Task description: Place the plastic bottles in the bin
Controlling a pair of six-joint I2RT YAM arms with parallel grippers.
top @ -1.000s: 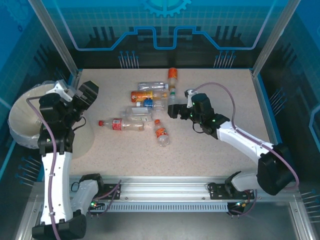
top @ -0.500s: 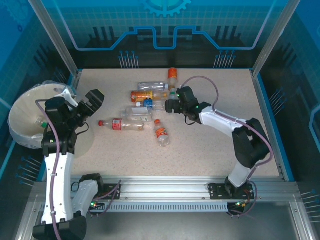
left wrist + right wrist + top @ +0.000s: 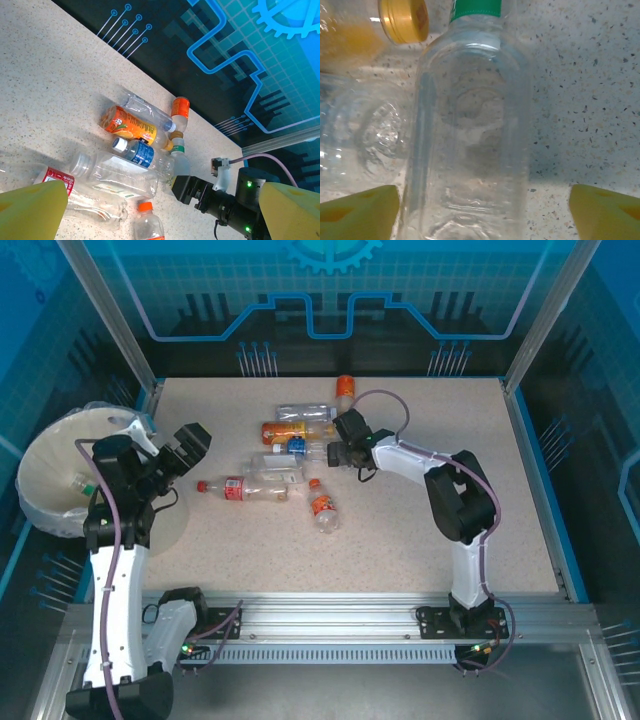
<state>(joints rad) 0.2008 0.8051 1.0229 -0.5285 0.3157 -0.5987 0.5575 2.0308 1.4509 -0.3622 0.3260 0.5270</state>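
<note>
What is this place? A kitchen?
Probably a robot practice booth, not a kitchen: a left arm and right arm on a metal rail, a speckled table, blue circuit-pattern walls.

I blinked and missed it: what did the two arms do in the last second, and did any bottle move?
The right gripper slid further left and now straddles the clear plastic bottle with the green cap, jaws open, not gripping. The left gripper, open, drew slightly away from the round cream-white bin. The other bottles lie unmoved.
</note>
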